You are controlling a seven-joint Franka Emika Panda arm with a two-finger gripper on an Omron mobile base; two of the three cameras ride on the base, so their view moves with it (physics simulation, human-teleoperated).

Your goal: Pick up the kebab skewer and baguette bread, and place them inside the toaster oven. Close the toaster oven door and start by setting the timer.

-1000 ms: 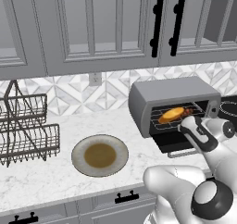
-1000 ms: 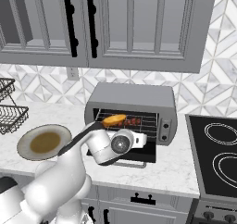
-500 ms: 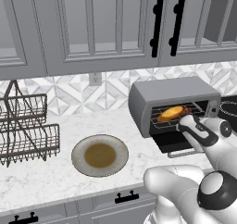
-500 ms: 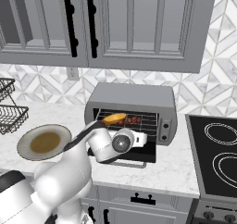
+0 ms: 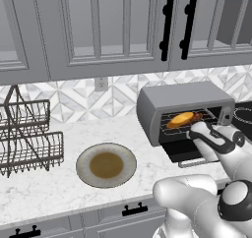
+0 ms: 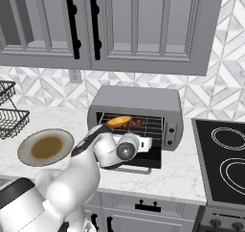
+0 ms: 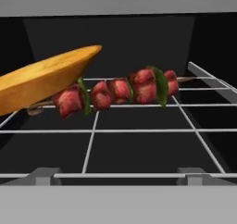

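At the centre of the hand view, the kebab skewer (image 7: 115, 92) shows red-brown chunks with green slips between them, beside the golden-orange baguette bread (image 7: 39, 82) at left, on a pale grey wire rack (image 7: 139, 130) against a black cavity. In the left base view the grey toaster oven (image 5: 179, 102) sits at right on a white, grey-veined marble counter (image 5: 54, 188). A beige plate (image 5: 106, 164) with a brown centre lies at lower centre, below a backsplash (image 5: 78, 97) of grey and white diamonds.

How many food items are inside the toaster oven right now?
2. The baguette bread lies on the left of the wire rack, and the kebab skewer lies beside it to the right, its left end tucked under the bread. Nothing else shows in the toaster oven.
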